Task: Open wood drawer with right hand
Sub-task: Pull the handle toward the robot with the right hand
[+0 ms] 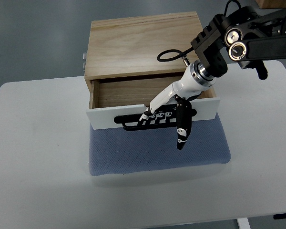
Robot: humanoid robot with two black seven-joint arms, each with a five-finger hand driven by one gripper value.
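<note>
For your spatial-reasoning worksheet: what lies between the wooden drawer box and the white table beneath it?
A blue mat lies between the wooden drawer box and the white table, seen in the top view.

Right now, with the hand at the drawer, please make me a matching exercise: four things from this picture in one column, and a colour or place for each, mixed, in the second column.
Things:
1. wood drawer
2. handle
3. mat
4. right hand

Descriptions:
A. blue-grey, lies under the box on the table
B. black bar on the white drawer front
C. pulled partly out, inside empty
D. fingers hooked on the handle, thumb pointing down

Pairs: 1-C, 2-B, 3-A, 4-D
</note>
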